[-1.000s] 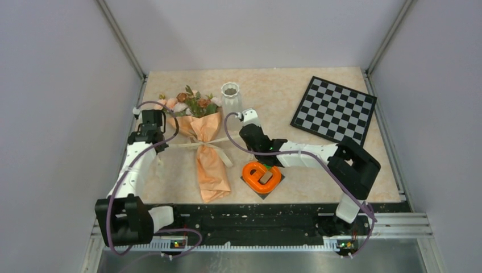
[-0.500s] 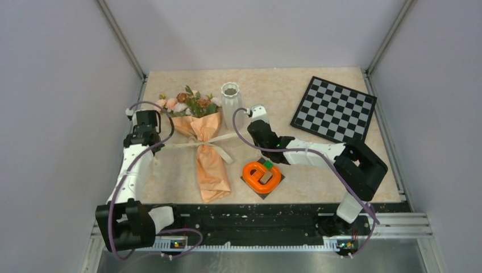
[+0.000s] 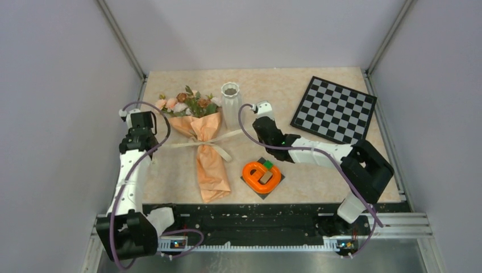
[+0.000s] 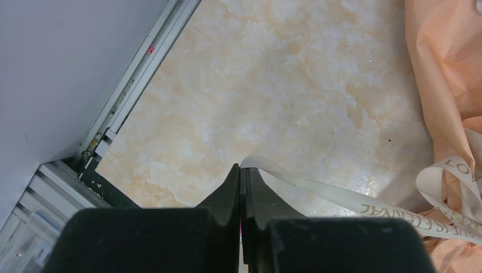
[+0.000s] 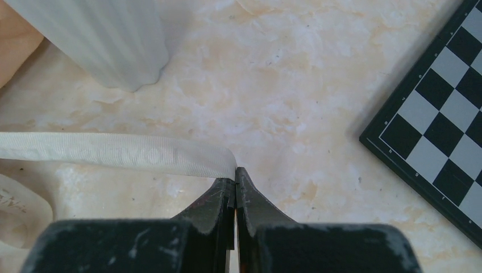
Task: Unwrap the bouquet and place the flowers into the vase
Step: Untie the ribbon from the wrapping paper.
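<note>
The bouquet (image 3: pixel 208 156) lies on the table in peach-tan paper, with its flowers (image 3: pixel 190 104) pointing to the far side. Its cream ribbon (image 3: pixel 187 144) is stretched out to both sides across the paper. My left gripper (image 3: pixel 152 145) (image 4: pixel 240 168) is shut on the ribbon's left end (image 4: pixel 341 199), left of the bouquet. My right gripper (image 3: pixel 254 132) (image 5: pixel 235 170) is shut on the ribbon's right end (image 5: pixel 113 151), just right of the white ribbed vase (image 3: pixel 230 101) (image 5: pixel 108 40). The vase stands upright beside the flowers.
An orange plastic ring (image 3: pixel 262 175) sits on a dark square under my right forearm. A chessboard (image 3: pixel 334 109) (image 5: pixel 437 125) lies at the far right. The cell's metal frame (image 4: pixel 131 85) runs close by on the left.
Both grippers have moved apart, the left one toward the left wall and the right one right and farther back. The ribbon between them has been drawn out longer and straighter.
</note>
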